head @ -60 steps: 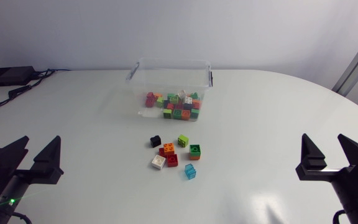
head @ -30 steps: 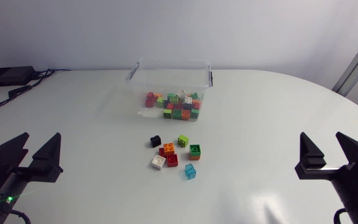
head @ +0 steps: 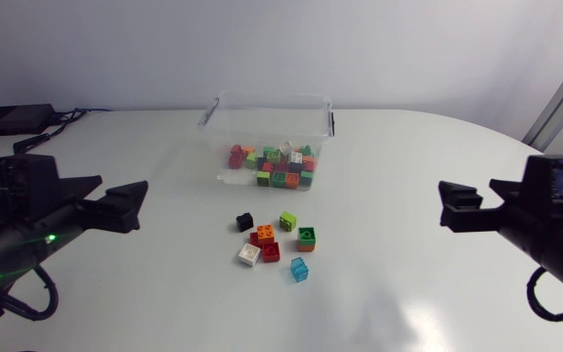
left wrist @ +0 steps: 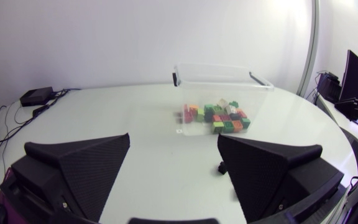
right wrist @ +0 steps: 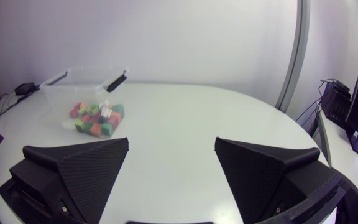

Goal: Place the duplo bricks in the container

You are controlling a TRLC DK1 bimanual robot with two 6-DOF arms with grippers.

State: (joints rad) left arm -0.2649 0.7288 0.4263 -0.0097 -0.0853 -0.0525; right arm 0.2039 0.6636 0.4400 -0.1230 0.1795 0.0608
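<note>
Left hand (head: 123, 186), right hand (head: 467, 191) farther inward

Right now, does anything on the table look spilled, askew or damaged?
Nothing stands out. The clear container stands upright with bricks inside, the loose duplo bricks lie clustered in front of it, and the left tool and right tool are open, holding nothing.

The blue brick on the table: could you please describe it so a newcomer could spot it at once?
Start at the clear container at the far side of the head view; a cluster of loose bricks lies in front of it. The blue brick is at the cluster's near end, the only translucent pale-blue one.
</note>
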